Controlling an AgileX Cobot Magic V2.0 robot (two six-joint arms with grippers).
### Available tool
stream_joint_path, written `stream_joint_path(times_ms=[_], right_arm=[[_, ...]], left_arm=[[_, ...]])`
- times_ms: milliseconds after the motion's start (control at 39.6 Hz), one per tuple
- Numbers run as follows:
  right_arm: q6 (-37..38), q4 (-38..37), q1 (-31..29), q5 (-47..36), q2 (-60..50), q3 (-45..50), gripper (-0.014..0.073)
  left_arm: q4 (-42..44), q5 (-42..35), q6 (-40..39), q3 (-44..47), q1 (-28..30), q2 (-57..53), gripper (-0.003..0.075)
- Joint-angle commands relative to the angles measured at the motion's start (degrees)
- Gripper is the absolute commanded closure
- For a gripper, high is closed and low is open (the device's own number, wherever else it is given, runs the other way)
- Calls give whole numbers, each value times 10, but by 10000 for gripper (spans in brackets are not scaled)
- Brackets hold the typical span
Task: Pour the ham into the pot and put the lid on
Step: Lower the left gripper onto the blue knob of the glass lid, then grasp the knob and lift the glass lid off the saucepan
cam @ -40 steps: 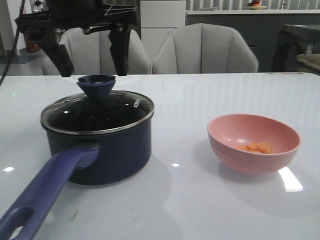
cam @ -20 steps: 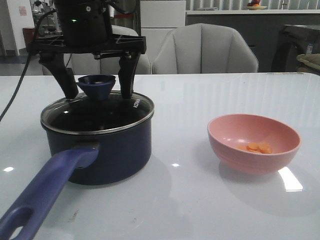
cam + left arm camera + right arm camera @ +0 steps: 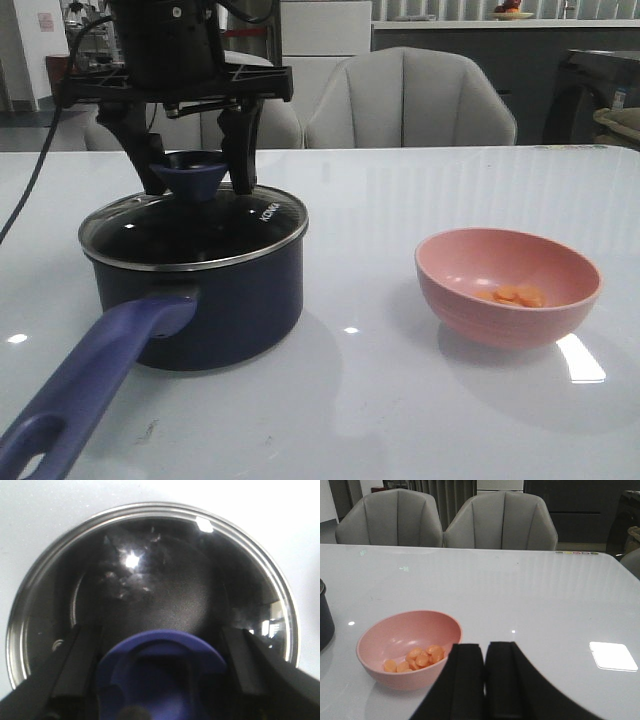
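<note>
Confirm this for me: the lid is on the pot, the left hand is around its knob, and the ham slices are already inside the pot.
Not quite. The ham slices are in the pink bowl, as the right wrist view shows. The rest holds: the lid sits on the pot, with the left hand around its knob.

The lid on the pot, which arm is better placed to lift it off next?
Left. The left gripper straddles the knob of the lid, fingers on either side. The right gripper sits shut near the pink bowl.
</note>
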Motion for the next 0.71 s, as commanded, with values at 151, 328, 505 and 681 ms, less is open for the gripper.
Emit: stream_joint_path(times_ms=[151, 328, 505, 681], right_arm=[[-3, -4, -5, -43, -11, 6, 440], [-3, -4, -5, -43, -11, 6, 440], [-3, -4, -5, -43, -11, 6, 440], [-3, -4, -5, -43, -11, 6, 440]], left_arm=[[1, 16, -2, -12, 0, -23, 473], [1, 16, 4, -20, 0, -25, 473], [2, 24, 28, -45, 0, -25, 473], [2, 32, 49, -61, 0, -29, 473]])
